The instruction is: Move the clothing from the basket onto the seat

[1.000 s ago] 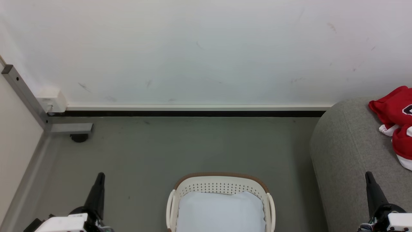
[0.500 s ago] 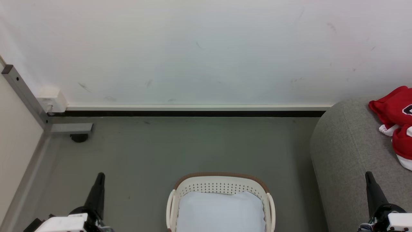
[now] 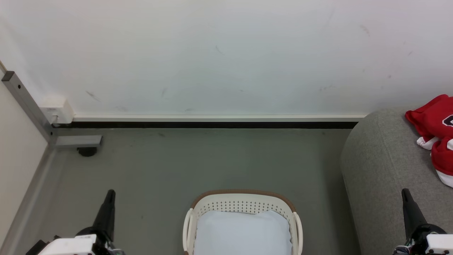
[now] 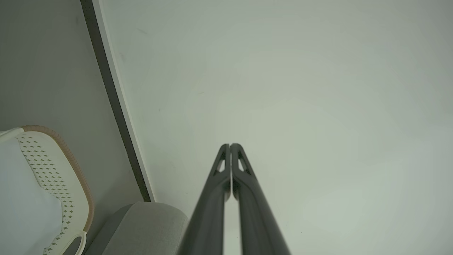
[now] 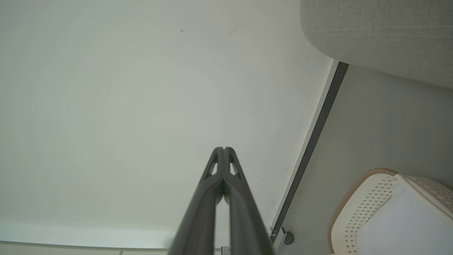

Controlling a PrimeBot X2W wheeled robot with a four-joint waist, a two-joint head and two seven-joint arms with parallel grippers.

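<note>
**Pad in the basket is the trap**

Both pincers are clenched on nothing: the left pincer (image 3: pixel 110 193) hangs over bare floor (image 3: pixel 159 166), the right pincer (image 3: pixel 405 191) over the seat (image 3: pixel 378 166). The clothing (image 3: pixel 433 124) lies on the seat ahead and to the right of it. Between the pincers, the basket (image 3: pixel 244 193) holds a white pad (image 3: pixel 244 230); grabbing that would be a mistake. The right pincer risks snagging the upholstery, while the left has open floor ahead.

Slim black slotted fingers (image 4: pixel 214 198) join white wrist housings (image 3: pixel 67 246)
</note>
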